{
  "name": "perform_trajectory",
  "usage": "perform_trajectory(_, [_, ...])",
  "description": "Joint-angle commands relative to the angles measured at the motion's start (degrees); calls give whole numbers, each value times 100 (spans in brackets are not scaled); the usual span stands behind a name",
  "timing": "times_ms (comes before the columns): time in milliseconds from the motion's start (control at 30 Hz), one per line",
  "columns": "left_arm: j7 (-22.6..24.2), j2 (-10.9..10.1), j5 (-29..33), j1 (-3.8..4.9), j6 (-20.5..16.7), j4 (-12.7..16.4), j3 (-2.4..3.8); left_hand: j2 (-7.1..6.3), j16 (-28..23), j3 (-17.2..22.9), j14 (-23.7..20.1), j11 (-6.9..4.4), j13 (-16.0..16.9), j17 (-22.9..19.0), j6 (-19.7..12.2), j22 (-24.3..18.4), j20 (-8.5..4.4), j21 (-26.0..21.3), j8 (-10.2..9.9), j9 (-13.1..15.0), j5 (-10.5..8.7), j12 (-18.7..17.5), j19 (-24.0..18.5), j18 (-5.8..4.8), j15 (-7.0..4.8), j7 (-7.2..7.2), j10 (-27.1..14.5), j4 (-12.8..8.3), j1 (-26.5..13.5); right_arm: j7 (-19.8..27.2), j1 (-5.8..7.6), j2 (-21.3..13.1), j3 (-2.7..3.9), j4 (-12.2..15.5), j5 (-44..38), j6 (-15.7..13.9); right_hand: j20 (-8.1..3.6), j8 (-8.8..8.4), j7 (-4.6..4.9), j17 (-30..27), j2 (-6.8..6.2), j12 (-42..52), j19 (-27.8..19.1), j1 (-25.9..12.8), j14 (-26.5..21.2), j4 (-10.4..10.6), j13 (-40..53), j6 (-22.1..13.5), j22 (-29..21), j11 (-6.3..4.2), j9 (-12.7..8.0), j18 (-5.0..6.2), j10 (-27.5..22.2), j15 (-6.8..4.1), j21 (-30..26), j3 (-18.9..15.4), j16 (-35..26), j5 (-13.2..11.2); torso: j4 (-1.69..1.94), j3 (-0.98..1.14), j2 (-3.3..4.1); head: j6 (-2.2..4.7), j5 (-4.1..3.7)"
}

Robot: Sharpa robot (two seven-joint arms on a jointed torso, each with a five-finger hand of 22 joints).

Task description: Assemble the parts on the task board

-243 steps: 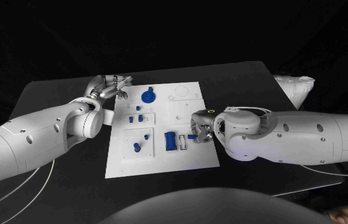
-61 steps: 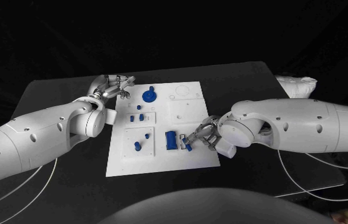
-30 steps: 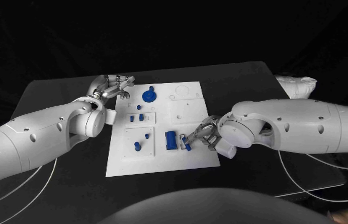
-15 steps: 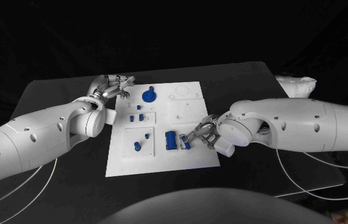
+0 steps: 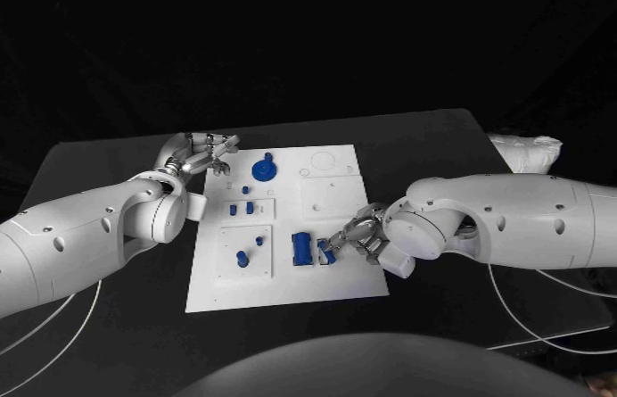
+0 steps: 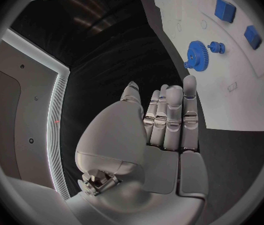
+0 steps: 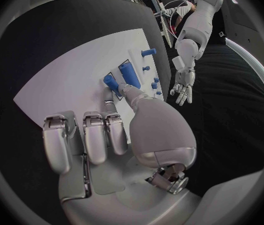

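The task board [image 5: 337, 283] lies mid-table; the left hand [image 5: 198, 155] hovers off its far left corner, fingers spread, holding nothing; the right hand [image 5: 354, 236] pinches a small blue peg [image 7: 111, 81] at the board's right edge, beside the blue block [image 5: 302, 248]; judging by this, insertion is underway; next comes aligning the peg over its socket and pressing down.

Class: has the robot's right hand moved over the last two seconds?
Yes. The right hand has edged leftward over the task board, closer to the blue block.
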Motion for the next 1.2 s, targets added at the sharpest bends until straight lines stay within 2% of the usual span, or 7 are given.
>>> perform_trajectory(33, [23, 7, -25, 3, 78, 11, 4, 49, -20, -25, -39, -4, -1, -7, -47, 6, 4, -31, 17, 8, 37, 33, 35, 59, 6, 9, -25, -4, 6, 28, -7, 11, 1, 14, 20, 99, 14, -56, 42, 1509, -42, 16, 600, -115, 597, 32, 1507, -61, 1508, 9, -30, -38, 601, 19, 26, -96, 23, -28, 1, -3, -1, 1, 3])
perform_trajectory(600, [27, -3, -25, 3, 78, 19, 4, 49, -20, -25, -39, -4, -1, -7, -47, 6, 4, -31, 17, 8, 37, 33, 35, 59, 6, 9, -25, -4, 6, 94, -7, -110, 1, 152, -578, -20, 136, -35, 154, 1509, -73, 16, 600, -132, 597, 48, 1507, -283, 1508, 131, -16, -38, 601, 146, 26, -332, 23, -109, -1, 3, 0, 1, 25])
perform_trajectory(667, [29, -8, -25, 3, 73, 22, 4, 49, -20, -25, -39, -4, -1, -7, -47, 6, 4, -31, 17, 8, 37, 33, 35, 59, 6, 9, -25, -4, 6, 154, -12, -174, 0, 230, -985, -40, 115, 249, 71, 1509, -44, 16, 600, -51, 597, -2, 1507, -168, 1508, 67, 203, -38, 601, 97, 26, -393, 23, -196, -3, 4, 1, 1, 30])
perform_trajectory(700, [29, -10, -25, 3, 72, 22, 4, 49, -20, -25, -39, -4, -1, -7, -47, 6, 4, -31, 17, 8, 37, 33, 35, 59, 6, 9, -25, -4, 6, 178, -18, -209, 0, 274, -1212, -32, 56, 563, 21, 1509, 9, 16, 600, 1, 597, -20, 1507, -306, 1508, 17, 532, -38, 601, 31, 26, -488, 23, -312, -3, 2, 1, 1, 29])
perform_trajectory(733, [29, -13, -25, 3, 71, 22, 4, 49, -20, -25, -39, -4, -1, -7, -47, 6, 4, -31, 17, 8, 37, 33, 35, 59, 6, 9, -25, -4, 6, 198, -27, -252, 0, 332, -1481, -9, -72, 1240, -4, 1509, 149, 16, 600, 47, 597, 3, 1507, -785, 1508, -73, 1294, -38, 601, -77, 26, -699, 23, -456, -5, 6, 1, 1, 33])
perform_trajectory(900, [30, -20, -27, 3, 70, 21, 4, 49, -20, -25, -39, -4, -1, -7, -47, 6, 4, -31, 17, 8, 37, 33, 35, 59, 6, 9, -25, -4, 6, 185, -74, -405, 0, 560, -2132, 150, -75, 2392, -143, 1509, 202, 16, 600, 315, 597, -63, 1507, -1163, 1508, -140, 2427, -38, 601, -103, 26, -867, 23, -894, -10, 5, 1, 1, 25])
perform_trajectory(1200, [37, -5, -33, 2, 82, 12, 4, 58, -24, -40, -42, -1, -3, -10, -58, 8, 4, -52, 17, 7, 38, 37, 34, 60, 9, 12, -35, -3, 20, 72, -122, -423, -1, 693, -2082, 434, -148, 3352, -243, 1509, 319, 16, 600, 520, 597, 4, 1507, -1384, 1508, -233, 3389, -38, 601, -174, 26, -1019, 23, -1401, 3, 0, -3, 1, 4])
